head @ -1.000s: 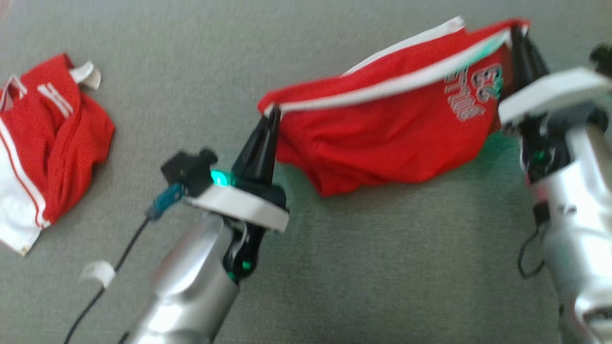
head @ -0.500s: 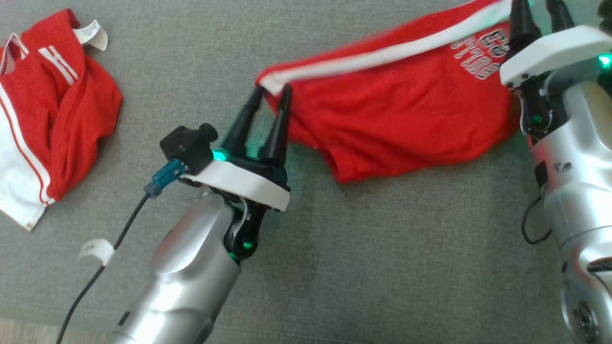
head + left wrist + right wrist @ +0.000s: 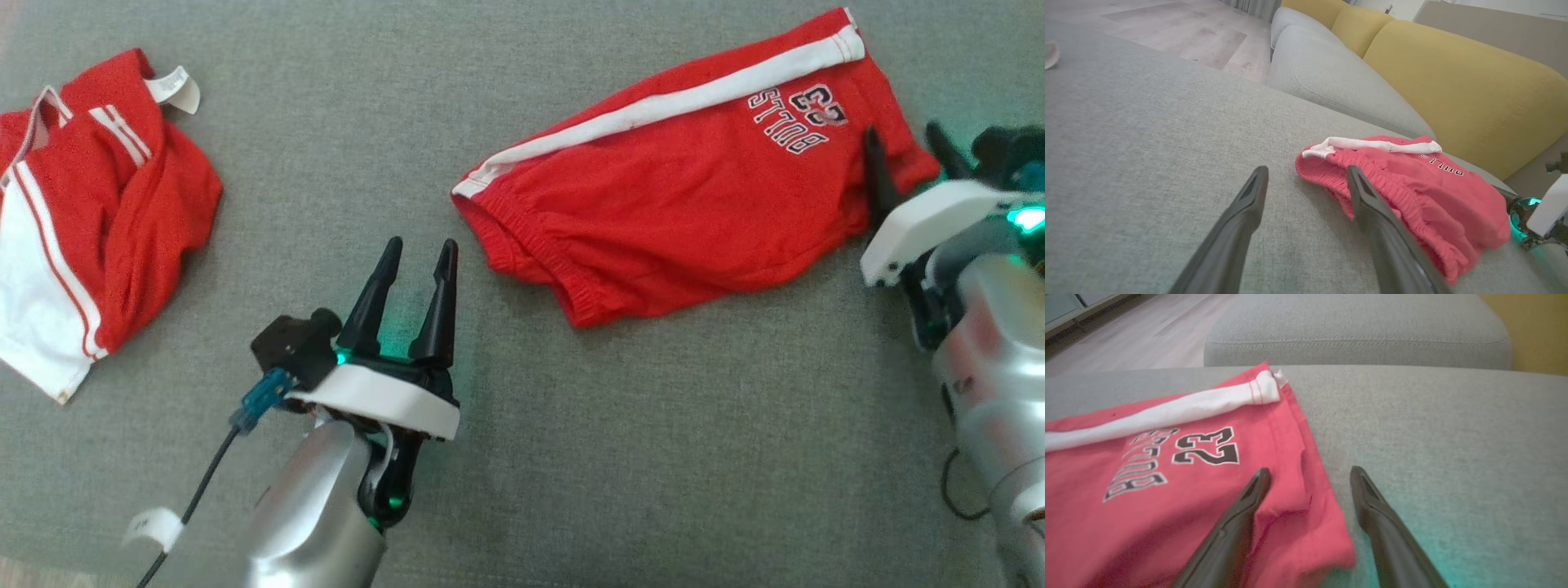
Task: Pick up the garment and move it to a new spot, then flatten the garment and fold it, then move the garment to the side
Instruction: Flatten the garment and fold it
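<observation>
Red shorts [image 3: 686, 212] lie rumpled at one o'clock on the grey sofa [image 3: 653, 457], left gripper [image 3: 420, 242] and right gripper [image 3: 901, 131] both gaping empty, where a pinch catching one layer could bunch the fold.

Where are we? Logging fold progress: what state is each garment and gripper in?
shorts: lying flat, unheld, slightly wrinkled
other garment: crumpled heap, unheld
left gripper: open, empty, clear of the shorts
right gripper: open, empty, one finger over the shorts' edge
</observation>
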{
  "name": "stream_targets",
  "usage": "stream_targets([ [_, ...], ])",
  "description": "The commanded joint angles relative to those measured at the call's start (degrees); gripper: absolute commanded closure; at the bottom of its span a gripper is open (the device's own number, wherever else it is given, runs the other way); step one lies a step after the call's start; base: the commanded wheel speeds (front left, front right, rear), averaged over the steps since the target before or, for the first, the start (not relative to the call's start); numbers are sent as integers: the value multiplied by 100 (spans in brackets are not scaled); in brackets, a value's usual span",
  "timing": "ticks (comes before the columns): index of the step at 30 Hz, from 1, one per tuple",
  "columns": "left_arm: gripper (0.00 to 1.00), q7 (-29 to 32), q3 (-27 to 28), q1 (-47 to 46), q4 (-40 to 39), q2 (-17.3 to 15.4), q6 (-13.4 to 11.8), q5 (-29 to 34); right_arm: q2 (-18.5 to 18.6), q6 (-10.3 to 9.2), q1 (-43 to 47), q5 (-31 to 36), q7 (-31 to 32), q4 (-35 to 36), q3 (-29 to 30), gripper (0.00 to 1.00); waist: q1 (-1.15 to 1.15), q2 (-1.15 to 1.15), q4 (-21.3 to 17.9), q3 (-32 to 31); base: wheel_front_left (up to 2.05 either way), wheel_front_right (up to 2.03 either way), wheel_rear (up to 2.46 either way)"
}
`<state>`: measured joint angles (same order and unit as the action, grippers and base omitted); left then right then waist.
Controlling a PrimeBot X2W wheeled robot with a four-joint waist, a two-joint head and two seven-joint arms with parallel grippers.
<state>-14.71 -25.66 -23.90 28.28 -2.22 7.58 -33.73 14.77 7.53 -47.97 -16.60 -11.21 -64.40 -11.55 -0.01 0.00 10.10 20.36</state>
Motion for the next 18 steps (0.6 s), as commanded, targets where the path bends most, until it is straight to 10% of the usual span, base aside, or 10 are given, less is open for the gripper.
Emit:
stream_targets([
  [1,0,-29,221,11,-197,-66,-9,49,-85,-4,8,9,2,120,-96,0,1,0,21,-30,0,0,0],
  [5,0,-29,367,228,-295,-66,-9,192,-185,-4,147,8,443,-249,-132,5,1,0,57,-146,0,0,0],
  [6,0,-29,395,272,-313,-66,-9,239,-206,-4,179,-23,532,-328,-115,73,1,0,66,-183,0,0,0],
  [7,0,-29,412,316,-325,-66,-9,309,-226,-4,216,-72,582,-387,-88,100,1,0,71,-231,0,0,0],
  [18,0,-29,972,1193,-474,-66,-303,918,-481,-4,1112,-746,22,-218,26,100,1,0,-227,-1178,0,0,0],
])
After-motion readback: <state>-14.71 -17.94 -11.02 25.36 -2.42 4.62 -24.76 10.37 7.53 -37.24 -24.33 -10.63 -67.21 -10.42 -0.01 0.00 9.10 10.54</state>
